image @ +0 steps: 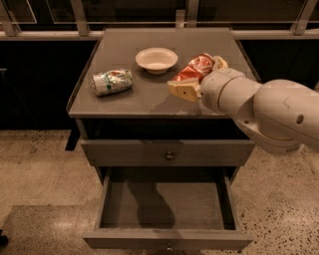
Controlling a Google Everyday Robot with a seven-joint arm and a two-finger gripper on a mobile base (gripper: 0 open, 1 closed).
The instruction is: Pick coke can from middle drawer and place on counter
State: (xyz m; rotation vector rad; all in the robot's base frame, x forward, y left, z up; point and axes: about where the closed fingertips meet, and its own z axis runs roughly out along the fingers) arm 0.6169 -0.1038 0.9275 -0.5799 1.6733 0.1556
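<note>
One red can [197,67] is clamped tight in the hand [199,75] and held tilted over the right side of the table [124,107], just right of the bowl [156,60]. I cannot tell whether it touches down. The drawer [164,206] stands open below. Risk, my judgement: if I release at this tilt, the can could topple and roll into the bowl or off the edge.

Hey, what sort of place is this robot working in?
Likely an office or lab test kitchen: a grey counter with a bowl, an open drawer below, a speckled floor, dark windows behind. The gripper holds the coke can over the counter.
</note>
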